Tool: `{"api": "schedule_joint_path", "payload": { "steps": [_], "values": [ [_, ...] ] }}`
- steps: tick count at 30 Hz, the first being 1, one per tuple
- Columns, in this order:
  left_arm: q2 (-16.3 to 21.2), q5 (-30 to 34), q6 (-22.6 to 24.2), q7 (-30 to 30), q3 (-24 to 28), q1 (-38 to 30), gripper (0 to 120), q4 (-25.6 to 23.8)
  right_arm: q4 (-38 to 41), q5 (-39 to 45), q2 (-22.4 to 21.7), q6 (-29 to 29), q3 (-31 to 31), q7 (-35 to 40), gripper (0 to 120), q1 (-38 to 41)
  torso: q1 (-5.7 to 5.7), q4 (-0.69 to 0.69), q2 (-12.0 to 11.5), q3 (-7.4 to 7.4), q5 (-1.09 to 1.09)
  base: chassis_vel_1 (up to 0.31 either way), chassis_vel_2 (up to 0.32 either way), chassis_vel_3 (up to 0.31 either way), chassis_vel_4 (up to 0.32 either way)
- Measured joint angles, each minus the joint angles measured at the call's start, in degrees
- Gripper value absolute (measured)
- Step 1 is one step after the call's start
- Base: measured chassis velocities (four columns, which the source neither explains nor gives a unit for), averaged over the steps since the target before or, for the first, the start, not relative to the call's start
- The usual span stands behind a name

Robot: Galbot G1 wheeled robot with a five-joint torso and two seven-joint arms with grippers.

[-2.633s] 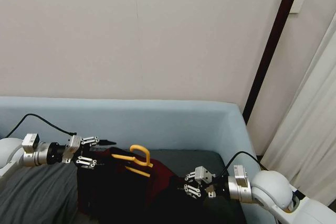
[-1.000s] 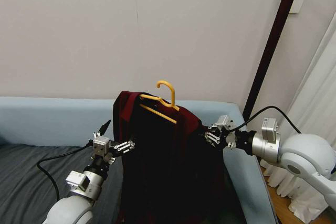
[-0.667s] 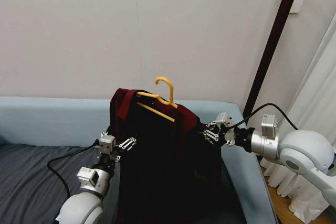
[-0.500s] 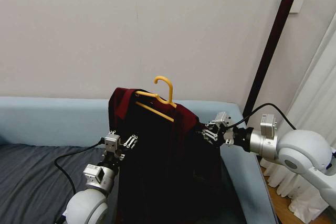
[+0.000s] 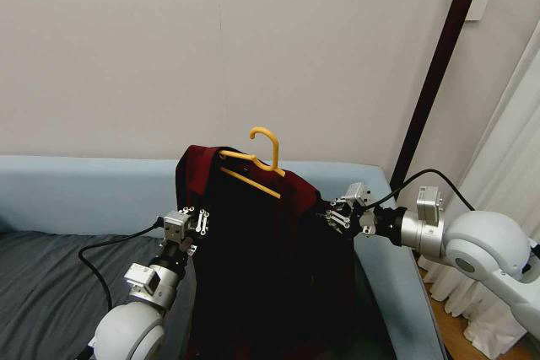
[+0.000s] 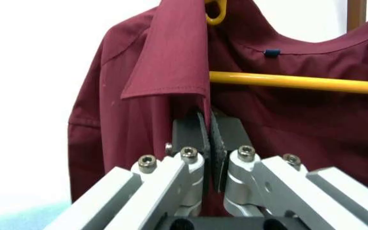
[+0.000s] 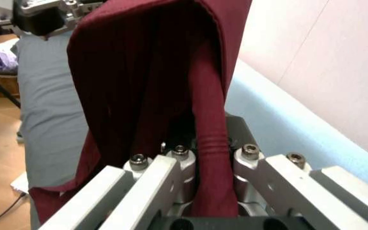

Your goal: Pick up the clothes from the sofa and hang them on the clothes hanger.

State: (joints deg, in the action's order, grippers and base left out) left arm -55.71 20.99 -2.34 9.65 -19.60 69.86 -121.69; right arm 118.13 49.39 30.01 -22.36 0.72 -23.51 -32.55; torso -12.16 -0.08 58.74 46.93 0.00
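A dark red shirt (image 5: 261, 267) on a yellow hanger (image 5: 257, 164) hangs in the air above the sofa, held up between both arms. My left gripper (image 5: 192, 223) is shut on the shirt's left front edge, just below the collar (image 6: 171, 57); its pads (image 6: 200, 143) pinch the cloth. My right gripper (image 5: 336, 212) is shut on the shirt's right shoulder, and a fold of red fabric (image 7: 206, 143) runs between its fingers. The hanger's yellow bar (image 6: 299, 82) crosses inside the shirt, and its hook (image 5: 268, 142) sticks up free.
The light blue sofa (image 5: 84, 191) with a dark grey seat cushion (image 5: 51, 284) lies below. A dark wooden rack post (image 5: 434, 73) rises at the right, next to a white curtain (image 5: 506, 191). A plain wall stands behind.
My right gripper lifted the shirt and hanger from the sofa seat up into the air. Over the last second my left arm shifted slightly under the shirt's left edge; the shirt hardly moved.
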Motion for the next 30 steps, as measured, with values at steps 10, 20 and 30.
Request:
{"api": "schedule_joint_path", "payload": {
  "steps": [10, 20, 30],
  "values": [
    [0.71, -0.04, -1.98, -3.60, 0.22, 1.08, 0, -2.23, -0.11, 0.29, -0.02, -0.10, -0.19, 1.72, 4, 0.23, 0.00, 0.00, 0.00, 0.00, 0.00, 0.000, 0.000, 0.000, 0.000],
    [0.48, -1.76, -5.77, -10.41, 1.98, 2.30, 0, -3.27, 1.42, 1.98, -0.25, -2.93, -0.22, 6.77, 3, -0.12, 0.00, 0.00, 0.00, 0.00, 0.00, 0.000, 0.000, 0.000, 0.000],
    [-0.37, -2.89, -6.10, -11.28, 2.01, 3.19, 0, -2.16, 2.49, 4.85, -1.07, -3.06, 1.09, 7.99, 3, -1.29, 0.00, 0.00, 0.00, 0.00, 0.01, 0.000, 0.000, 0.000, 0.000]
  ]
}}
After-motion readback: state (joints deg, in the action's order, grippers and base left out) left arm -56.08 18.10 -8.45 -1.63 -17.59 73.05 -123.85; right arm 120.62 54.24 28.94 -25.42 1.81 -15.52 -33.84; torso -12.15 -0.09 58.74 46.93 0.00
